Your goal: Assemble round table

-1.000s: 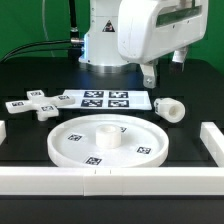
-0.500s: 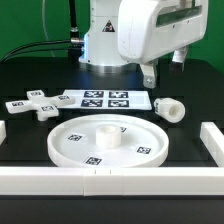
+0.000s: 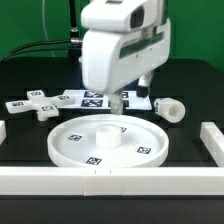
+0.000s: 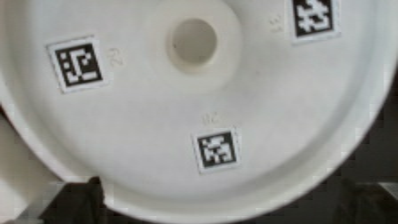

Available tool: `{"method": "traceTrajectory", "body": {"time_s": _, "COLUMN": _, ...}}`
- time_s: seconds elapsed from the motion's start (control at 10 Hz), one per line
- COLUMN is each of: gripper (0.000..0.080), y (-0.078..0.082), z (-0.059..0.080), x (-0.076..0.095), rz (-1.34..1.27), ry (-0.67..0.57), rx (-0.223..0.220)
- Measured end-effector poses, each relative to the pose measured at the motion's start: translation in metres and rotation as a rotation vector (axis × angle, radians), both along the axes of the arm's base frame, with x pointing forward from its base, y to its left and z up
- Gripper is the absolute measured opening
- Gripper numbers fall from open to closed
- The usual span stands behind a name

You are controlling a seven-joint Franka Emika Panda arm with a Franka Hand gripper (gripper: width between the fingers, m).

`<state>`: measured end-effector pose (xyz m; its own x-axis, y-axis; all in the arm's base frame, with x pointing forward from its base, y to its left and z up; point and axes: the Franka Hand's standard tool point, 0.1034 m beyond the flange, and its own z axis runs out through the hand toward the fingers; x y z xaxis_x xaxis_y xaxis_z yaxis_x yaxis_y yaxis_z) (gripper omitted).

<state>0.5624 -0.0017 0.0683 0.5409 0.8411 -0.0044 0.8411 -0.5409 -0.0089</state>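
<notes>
The large rimmed round disc (image 3: 107, 141) lies flat at the front middle of the table, with a raised hub in its centre and square tags on its face. It fills the wrist view (image 4: 178, 110), where its hub hole (image 4: 192, 40) shows. My gripper (image 3: 120, 100) hangs low just above the disc's far rim; its fingers look spread and hold nothing. The short cylinder leg (image 3: 170, 109) lies on its side at the exterior view's right. The cross-shaped piece (image 3: 40, 104) lies at the exterior view's left.
The marker board (image 3: 92, 98) lies behind the disc, partly hidden by my arm. White border blocks run along the front (image 3: 100, 181) and stand at the right (image 3: 210, 136) and left edges. Black cables hang at the back left.
My arm has come down and toward the exterior view's left, from higher up, right of the marker board, to just above the disc's far rim. The parts have not moved.
</notes>
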Motion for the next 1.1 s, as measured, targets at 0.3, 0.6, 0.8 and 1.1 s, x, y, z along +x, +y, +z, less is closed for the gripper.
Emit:
{"method": "traceTrajectory", "body": {"time_s": 0.3, "gripper": 0.0650, "y": -0.003, "z": -0.004, "x": 0.000, "rz": 0.003, "ry": 0.006, "rx": 0.001}}
{"method": "traceTrajectory", "body": {"time_s": 0.6, "gripper": 0.0650, "y": -0.019, "z": -0.029, "x": -0.006, "rz": 0.026, "ry": 0.010, "rx": 0.007}}
{"method": "traceTrajectory", "body": {"time_s": 0.8, "gripper": 0.0650, "y": -0.021, "z": -0.040, "x": -0.011, "rz": 0.021, "ry": 0.026, "rx": 0.010}}
{"method": "traceTrajectory", "body": {"time_s": 1.1, "gripper": 0.0650, "y": -0.026, "z": -0.056, "x": -0.017, "rz": 0.016, "ry": 0.048, "rx": 0.014}}
